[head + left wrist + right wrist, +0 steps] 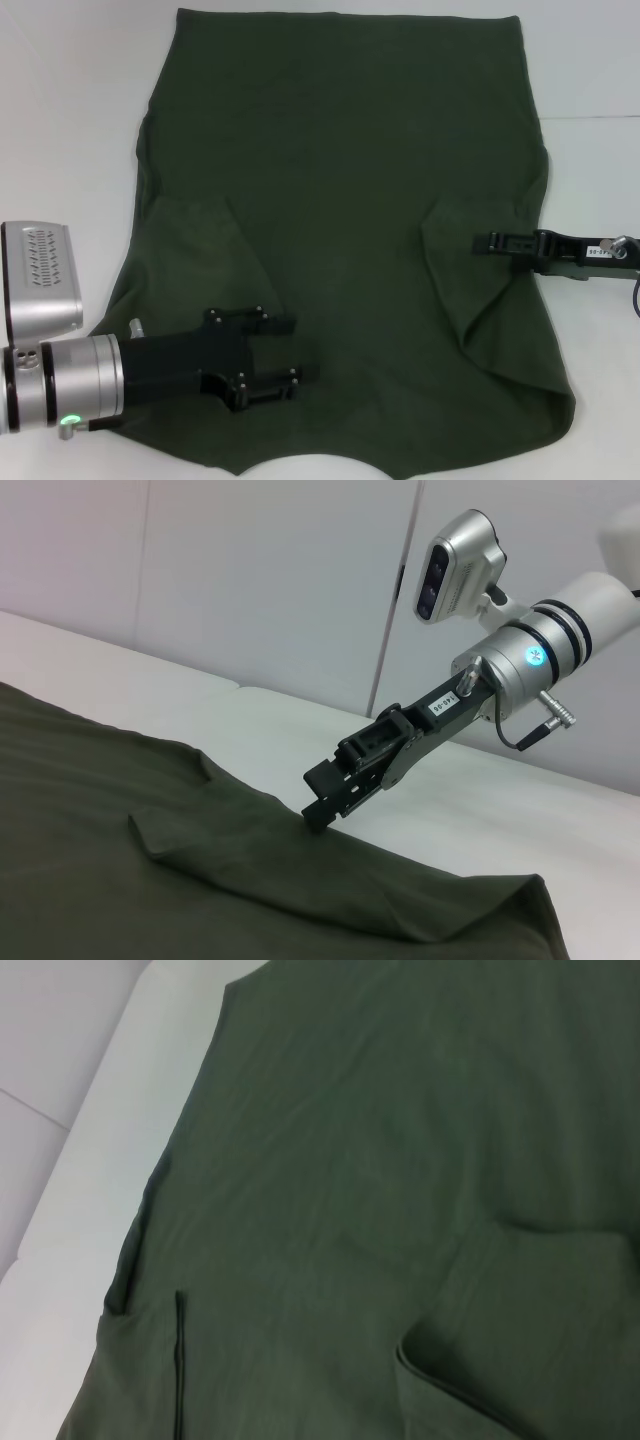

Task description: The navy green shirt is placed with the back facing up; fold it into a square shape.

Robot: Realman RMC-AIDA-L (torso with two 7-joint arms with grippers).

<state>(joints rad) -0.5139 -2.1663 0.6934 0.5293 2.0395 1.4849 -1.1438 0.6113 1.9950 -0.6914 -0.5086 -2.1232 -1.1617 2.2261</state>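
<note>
Two grippers are at work over one garment. Head view: the navy green shirt lies flat on the white table, its long axis running away from the robot, collar end nearest. Both sleeves are already folded inward onto the body. The left gripper sits over the near left part of the cloth, jaws spread apart and holding nothing. The right gripper reaches in from the right edge at the folded sleeve, and looks nearer to a cloth edge.

Left wrist view: the right gripper has its tip down on the shirt at the sleeve fold; whether it is pinching cloth I cannot tell.

Right wrist view: mostly shirt shows, plain, matte, dark olive, with a sleeve flap lying on it; no fingers visible.
</note>
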